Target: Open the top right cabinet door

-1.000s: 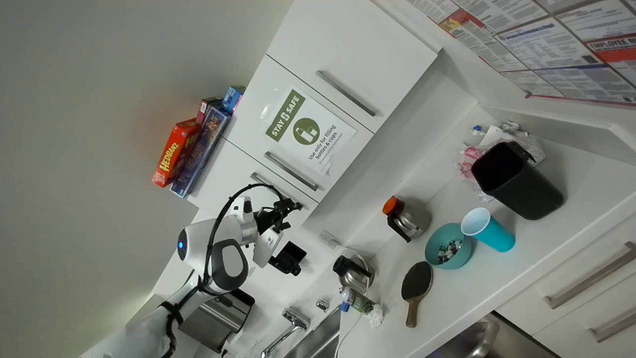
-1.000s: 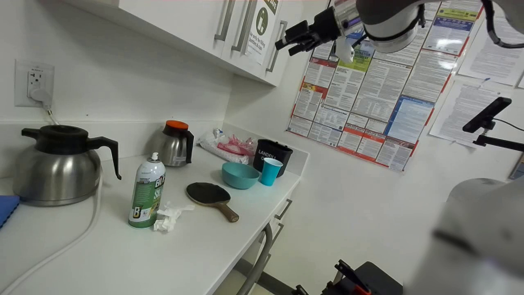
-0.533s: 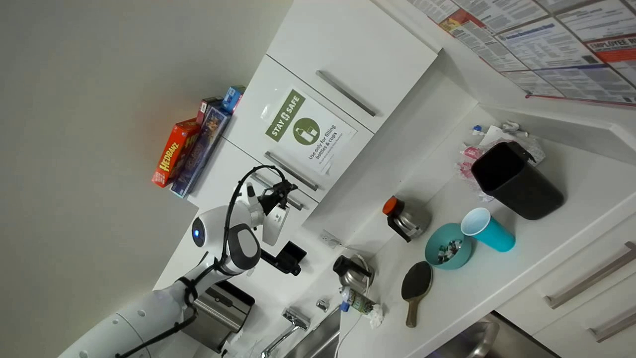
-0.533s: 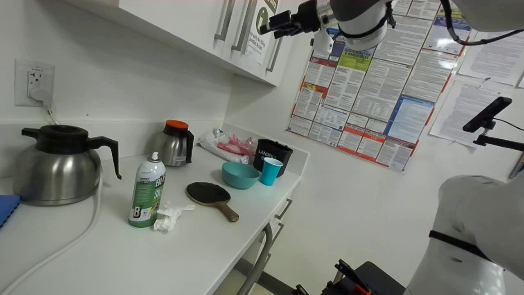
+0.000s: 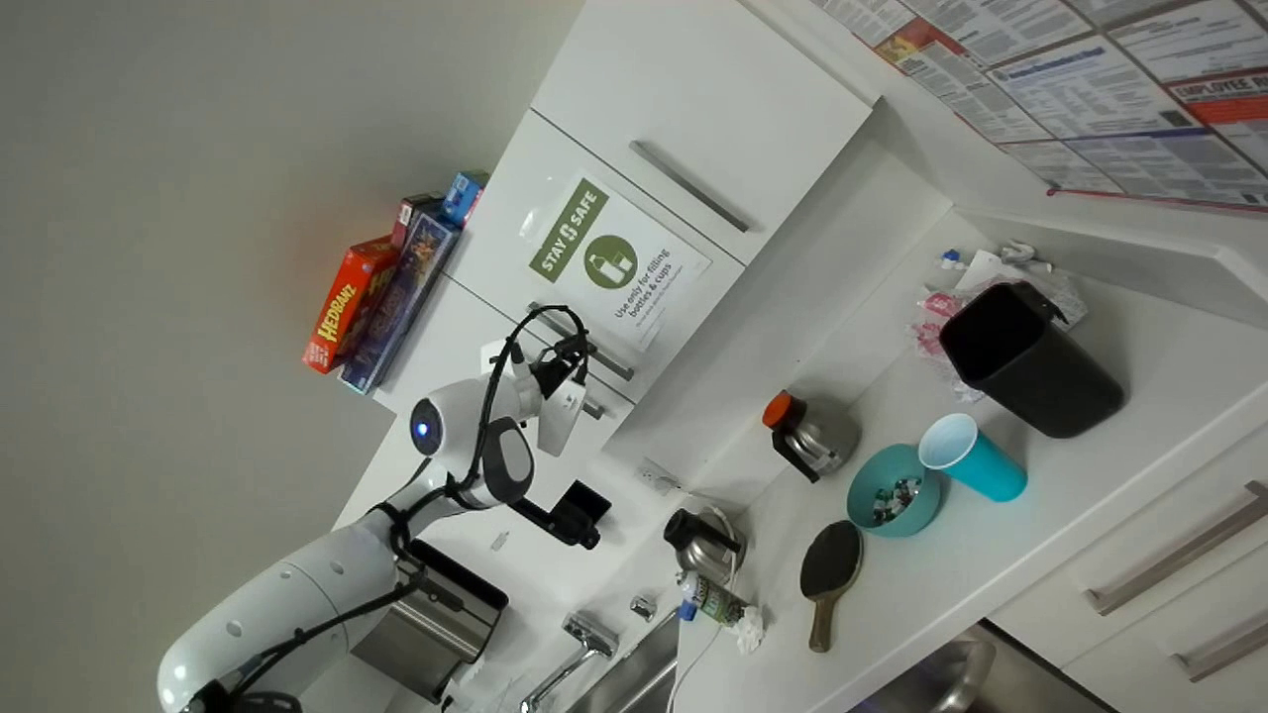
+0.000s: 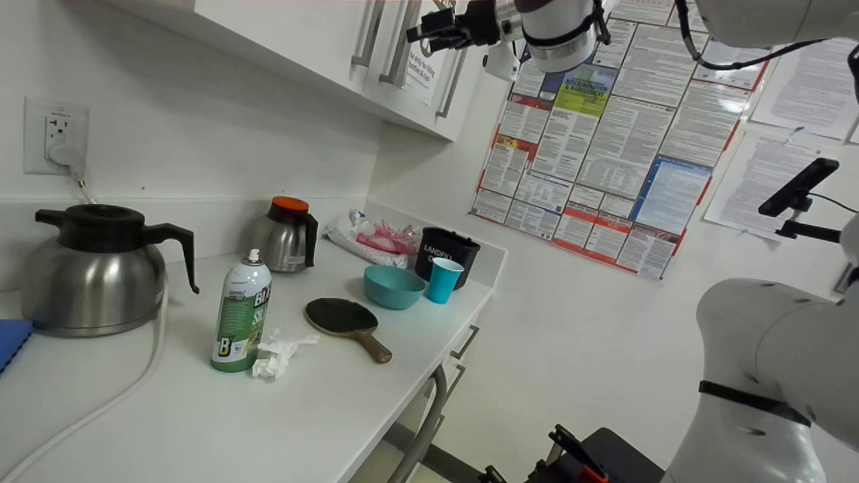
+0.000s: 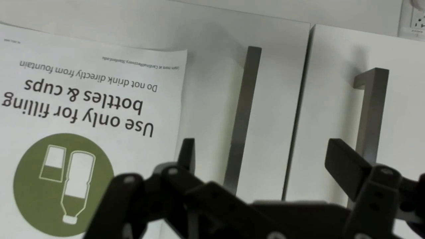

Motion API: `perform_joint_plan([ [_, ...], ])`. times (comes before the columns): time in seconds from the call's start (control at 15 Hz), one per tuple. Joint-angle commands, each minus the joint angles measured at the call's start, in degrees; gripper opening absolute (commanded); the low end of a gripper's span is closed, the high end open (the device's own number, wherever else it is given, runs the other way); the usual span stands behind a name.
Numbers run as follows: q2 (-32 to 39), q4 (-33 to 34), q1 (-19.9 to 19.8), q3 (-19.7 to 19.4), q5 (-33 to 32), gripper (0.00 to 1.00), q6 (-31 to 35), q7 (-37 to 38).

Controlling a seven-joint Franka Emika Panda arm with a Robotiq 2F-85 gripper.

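We found the hand (image 7: 262, 146) released, its fingers (image 7: 188, 154) parted and gripping nothing. In the wrist view the slim bar handle (image 7: 243, 119) ran between the fingertips, while one finger overlapped the neighbouring handle (image 7: 374, 113) to the right; whether either was touched, we could not tell. Just beyond hung the notice door (image 7: 212, 99), the task's own: closed, above the desk (image 6: 268, 429), bearing one notice (image 7: 96, 122), with a plain door (image 5: 698, 109) to its right and a third door (image 5: 451, 332) to its left.

We judged the step under way to be the approach. The next move, in our opinion, called for centring on that one bar, advancing, gripping, then drawing the door outward.

We counted three upper doors and three bar handles. On the desk, near to far in an exterior view, we recorded one spray can (image 6: 243, 312), one crumpled paper (image 6: 275, 355) just beside it, one black-lidded jug (image 6: 94, 285) at the left, one paddle (image 6: 342, 318), one orange-lidded jug (image 6: 278, 245), one bowl (image 6: 394, 288), one cup (image 6: 443, 282) and one bin (image 6: 443, 244). Plastic wrapping (image 6: 372, 243) lay at the far end, its pieces uncounted. Boxes (image 5: 347, 302) above the doors overlapped too closely for a sure count.
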Motion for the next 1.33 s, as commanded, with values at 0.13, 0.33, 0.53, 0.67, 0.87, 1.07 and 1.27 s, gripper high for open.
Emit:
perform_joint_plan([
  [0.13,3.2,5.1,9.7,-9.0,7.2,1.00,1.6,-6.4],
  [0.33,3.7,6.5,14.0,-12.9,9.9,1.00,1.6,-8.6],
  [0.53,4.2,7.6,17.8,-16.4,12.0,1.00,1.7,-10.3],
  [0.67,4.7,8.1,20.2,-18.7,13.0,1.00,1.9,-10.9],
  [0.87,5.5,8.9,23.4,-22.0,14.3,1.00,2.1,-11.5],
  [1.07,5.8,9.5,26.7,-25.2,15.1,0.74,2.7,-11.6],
  [1.27,5.8,10.0,29.8,-28.0,15.2,0.49,3.5,-11.5],
])
